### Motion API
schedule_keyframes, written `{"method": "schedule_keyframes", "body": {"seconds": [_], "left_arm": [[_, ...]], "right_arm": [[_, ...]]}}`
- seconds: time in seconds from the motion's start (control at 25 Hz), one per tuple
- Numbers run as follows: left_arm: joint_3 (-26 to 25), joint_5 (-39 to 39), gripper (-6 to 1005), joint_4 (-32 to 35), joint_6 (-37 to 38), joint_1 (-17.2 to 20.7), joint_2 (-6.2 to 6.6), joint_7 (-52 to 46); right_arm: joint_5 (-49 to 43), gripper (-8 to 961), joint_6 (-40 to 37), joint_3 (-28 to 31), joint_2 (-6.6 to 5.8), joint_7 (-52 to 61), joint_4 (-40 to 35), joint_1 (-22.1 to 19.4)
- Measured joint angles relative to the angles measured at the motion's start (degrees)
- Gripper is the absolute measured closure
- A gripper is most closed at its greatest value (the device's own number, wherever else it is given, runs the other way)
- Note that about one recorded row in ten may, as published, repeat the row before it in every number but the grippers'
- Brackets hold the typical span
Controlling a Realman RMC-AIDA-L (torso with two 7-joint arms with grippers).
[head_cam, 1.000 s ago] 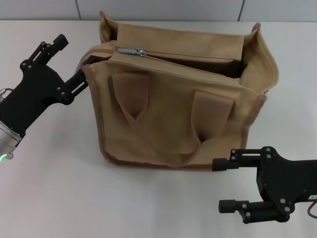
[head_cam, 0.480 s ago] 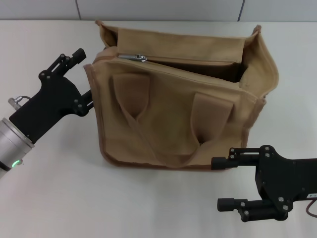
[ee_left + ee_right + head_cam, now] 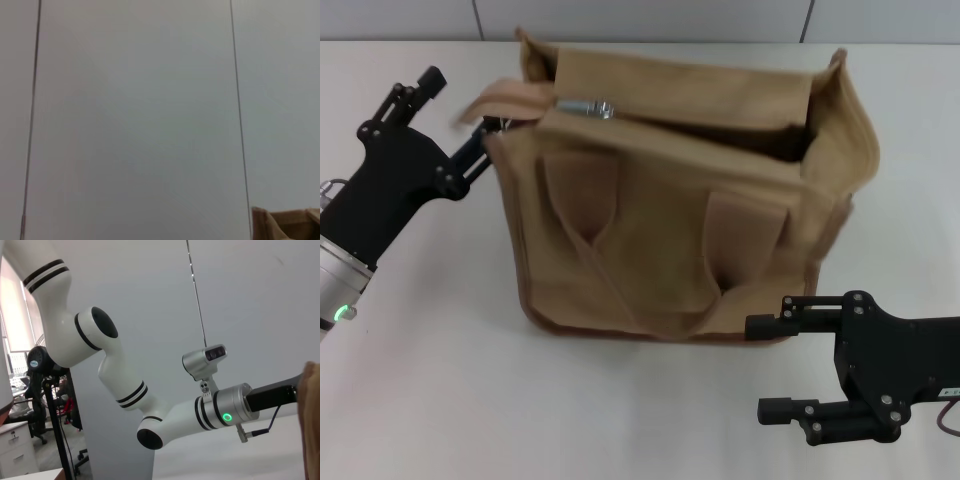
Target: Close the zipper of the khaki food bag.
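Note:
The khaki food bag (image 3: 660,230) stands mid-table, its top gaping open. The zipper (image 3: 720,122) runs along the top; its silver pull tab (image 3: 586,105) sits at the bag's left end. My left gripper (image 3: 458,108) is open beside the bag's upper left corner. Its lower finger (image 3: 480,148) is against the bag's end, and a blurred strap (image 3: 500,94) reaches towards the gap between the fingers. My right gripper (image 3: 765,368) is open and empty, low in front of the bag's right front corner. A corner of the bag shows in the left wrist view (image 3: 280,225) and in the right wrist view (image 3: 312,410).
The white table (image 3: 440,400) stretches around the bag; a grey wall runs along its back edge. The right wrist view shows my left arm (image 3: 220,412) with a green light, plus a stand and desk in the room behind.
My left gripper has moved back up and to the left along the bag's end. The bag's left top corner shifted and the strap flicked left. The right arm has not moved.

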Motion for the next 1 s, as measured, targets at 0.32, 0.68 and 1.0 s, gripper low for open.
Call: {"method": "schedule_keyframes", "body": {"seconds": [0.32, 0.68, 1.0], "left_arm": [[0.6, 0.65, 218, -1.63, -0.52, -0.62, -0.1, 0.07], [0.4, 0.63, 218, -2.55, -0.1, -0.4, -0.09, -0.28], [1.55, 1.34, 371, -3.26, 1.85, -1.73, -0.09, -0.22]], "right_arm": [[0.0, 263, 0.05, 0.0, 0.0, 0.0, 0.0, -0.12], [0.0, 264, 0.18, 0.0, 0.0, 0.01, 0.02, 0.01], [0.56, 263, -0.38, 0.09, 0.0, 0.42, 0.09, -0.16]]}}
